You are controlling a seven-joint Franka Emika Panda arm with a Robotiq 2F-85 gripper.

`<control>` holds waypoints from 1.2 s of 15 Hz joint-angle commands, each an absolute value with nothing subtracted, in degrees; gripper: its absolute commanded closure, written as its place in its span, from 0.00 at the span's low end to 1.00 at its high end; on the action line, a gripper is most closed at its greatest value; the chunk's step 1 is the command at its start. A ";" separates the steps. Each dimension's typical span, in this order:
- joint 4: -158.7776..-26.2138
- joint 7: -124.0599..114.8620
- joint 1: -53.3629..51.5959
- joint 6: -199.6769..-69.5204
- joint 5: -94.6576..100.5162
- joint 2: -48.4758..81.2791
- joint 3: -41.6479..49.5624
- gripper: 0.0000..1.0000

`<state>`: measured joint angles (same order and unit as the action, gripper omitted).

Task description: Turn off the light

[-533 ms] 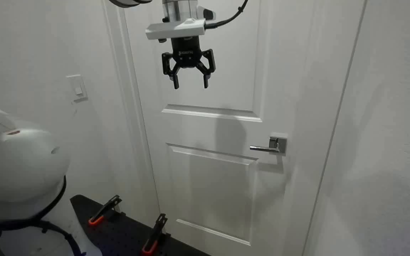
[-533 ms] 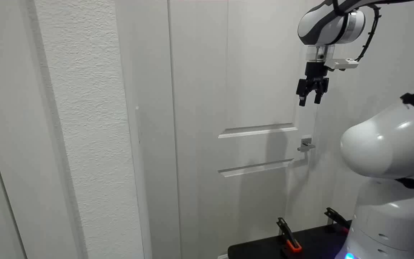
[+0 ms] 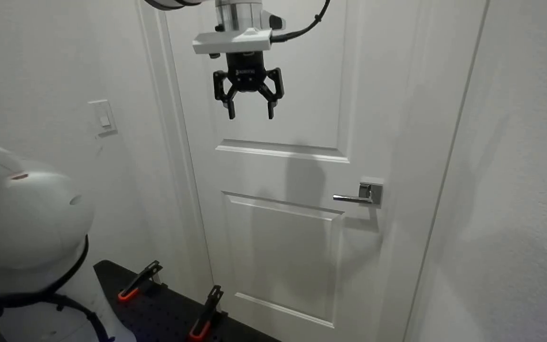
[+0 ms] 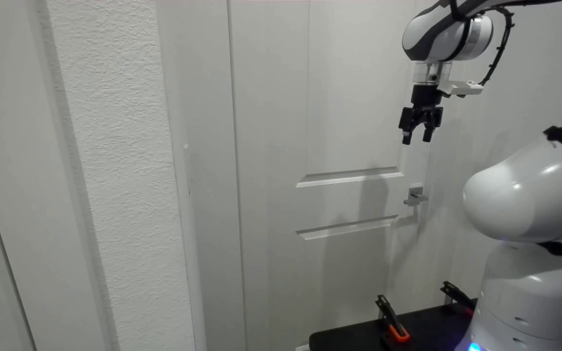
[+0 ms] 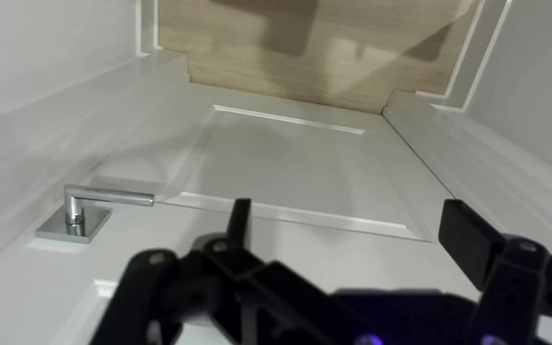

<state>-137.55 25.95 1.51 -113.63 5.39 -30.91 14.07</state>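
The light switch (image 3: 103, 118) is a small white rectangular plate on the wall left of the door in an exterior view. It does not show in the wrist view, and no lamp is in view. My gripper (image 3: 251, 117) is black, points down, and hangs in front of the upper part of the door. It is to the right of the switch in that view and well apart from it. It also shows in an exterior view (image 4: 416, 138). In the wrist view the gripper (image 5: 348, 218) has its fingers wide apart with nothing between them.
A white panelled door (image 3: 273, 175) stands behind the gripper, with a silver lever handle (image 3: 368, 194) lower right. The wrist view also shows the handle (image 5: 108, 195) and wooden floor (image 5: 343, 52). The robot base stands on a black table (image 3: 159, 308) with orange-tipped clamps (image 3: 205, 313).
My gripper has shifted slightly to the left in both exterior views. Its fingers stay apart. The switch and the door look the same.
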 commanded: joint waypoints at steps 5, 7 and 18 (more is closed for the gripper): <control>-137.02 36.48 -9.50 -112.34 -10.88 -26.74 10.99 0.00; -136.69 39.84 -12.14 -111.98 -14.47 -25.96 9.20 0.00; -138.22 53.68 -17.88 -110.84 -25.27 -27.34 0.86 0.00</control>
